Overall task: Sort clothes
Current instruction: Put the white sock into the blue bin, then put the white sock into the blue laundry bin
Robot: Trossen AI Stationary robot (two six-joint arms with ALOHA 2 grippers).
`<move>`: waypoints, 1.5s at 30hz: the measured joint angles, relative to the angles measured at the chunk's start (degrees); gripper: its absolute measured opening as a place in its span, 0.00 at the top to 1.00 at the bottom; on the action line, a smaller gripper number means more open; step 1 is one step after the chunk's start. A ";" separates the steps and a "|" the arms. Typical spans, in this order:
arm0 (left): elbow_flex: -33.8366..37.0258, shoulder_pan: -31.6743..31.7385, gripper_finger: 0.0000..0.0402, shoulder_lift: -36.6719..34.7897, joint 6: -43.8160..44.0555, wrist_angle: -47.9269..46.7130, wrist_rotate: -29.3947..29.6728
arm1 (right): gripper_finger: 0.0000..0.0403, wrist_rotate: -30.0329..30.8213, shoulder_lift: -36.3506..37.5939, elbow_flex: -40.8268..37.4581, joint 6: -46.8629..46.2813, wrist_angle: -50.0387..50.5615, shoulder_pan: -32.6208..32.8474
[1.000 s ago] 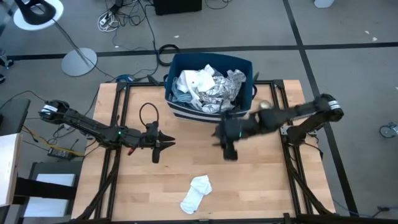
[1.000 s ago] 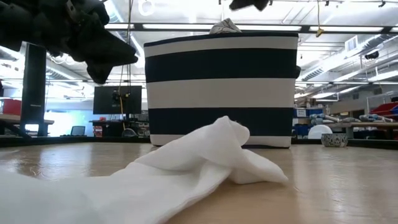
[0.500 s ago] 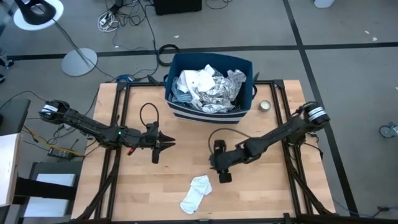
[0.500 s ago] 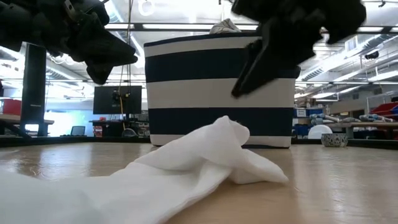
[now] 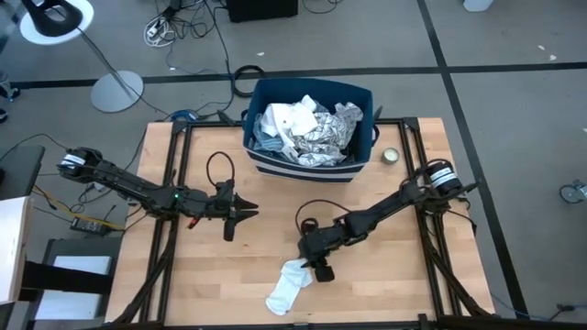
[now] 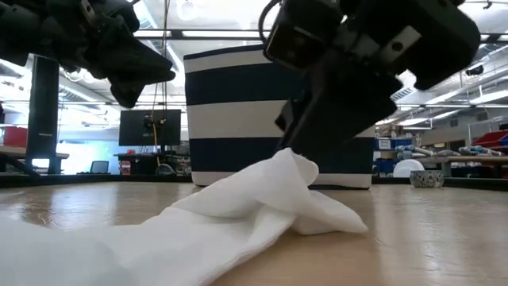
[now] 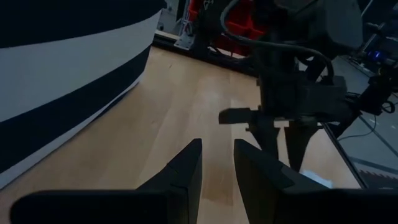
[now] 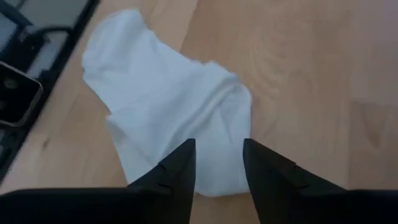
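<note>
High view: your right gripper (image 5: 318,269) hangs directly over the upper end of the white garment (image 5: 288,286), which lies alone on the table (image 5: 385,284) toward the near edge. The remaining clothes (image 5: 307,131) are heaped in the striped bin (image 5: 312,171) at the far side. Your left gripper (image 5: 240,212) waits left of centre, well apart from the garment and over bare wood.

Low view: the white garment sits in a soft raised fold in front of the bin, and the right gripper stands just above that fold. I cannot confirm contact from here.

Left wrist view: the left fingers (image 7: 186,171) stand a narrow gap apart with nothing between them. The right arm shows farther off.

Right wrist view: the right fingers (image 8: 177,167) are parted, a moderate gap, empty, straddling the bunched ridge of the white garment (image 8: 161,118).

Recommendation: keep the ridge centred between the fingers and come straight down until the tips press into cloth, not wood. Close on the thick fold, not a single thin edge, which is likely to slip. Lift vertically and confirm the whole piece clears the table before you carry it.
</note>
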State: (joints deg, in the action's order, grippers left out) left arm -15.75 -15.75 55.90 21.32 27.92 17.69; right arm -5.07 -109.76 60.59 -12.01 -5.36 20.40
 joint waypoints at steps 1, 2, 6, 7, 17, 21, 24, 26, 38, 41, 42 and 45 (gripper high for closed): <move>0.00 0.00 0.75 0.00 0.00 -0.15 0.00 | 0.67 -0.41 -0.47 0.03 0.05 -0.35 -0.06; 0.00 0.00 0.75 0.00 0.02 -0.08 0.00 | 0.69 -0.82 -0.91 0.00 0.24 -0.63 -0.22; 0.00 0.00 0.75 0.00 0.09 0.04 -0.30 | 0.78 -1.80 -1.77 -0.03 1.83 -2.25 -0.71; 0.00 0.00 0.75 0.00 0.09 0.03 -0.38 | 0.82 -1.89 -1.76 -0.02 1.98 -2.33 -0.94; 0.00 0.00 0.75 0.00 0.07 -0.16 -0.39 | 0.99 -1.55 -1.54 -0.01 3.19 -2.02 -1.52; 0.00 0.00 0.75 0.00 0.16 -0.21 -0.43 | 0.98 -3.46 -1.54 -0.01 3.06 -2.12 -2.23; 0.00 0.00 0.75 0.00 0.34 -0.30 -1.40 | 0.98 -4.61 -1.54 -0.01 3.04 -2.14 -2.49; 0.00 0.00 0.75 0.00 0.35 -0.36 -2.12 | 0.97 -4.52 -1.54 -0.01 2.42 -2.28 -2.49; 0.00 -0.02 0.75 0.00 1.68 -0.89 -2.99 | 0.76 -0.53 -1.63 -0.01 5.38 -2.02 -2.04; 0.00 -0.02 0.75 0.00 1.68 -0.91 -2.99 | 0.71 -0.43 -2.98 0.05 4.33 -2.67 -1.54; 0.00 -0.02 0.75 0.00 1.68 -0.97 -2.99 | 0.70 -0.38 -3.74 -0.02 3.94 -2.47 -1.27; 0.00 -0.02 0.75 0.00 1.64 -1.25 -2.99 | 0.69 0.17 -5.75 0.19 4.14 -4.34 -0.41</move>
State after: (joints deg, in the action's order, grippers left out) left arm -15.75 -15.77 55.90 22.96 26.67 14.70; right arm -4.90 -115.52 60.78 -7.87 -9.70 20.00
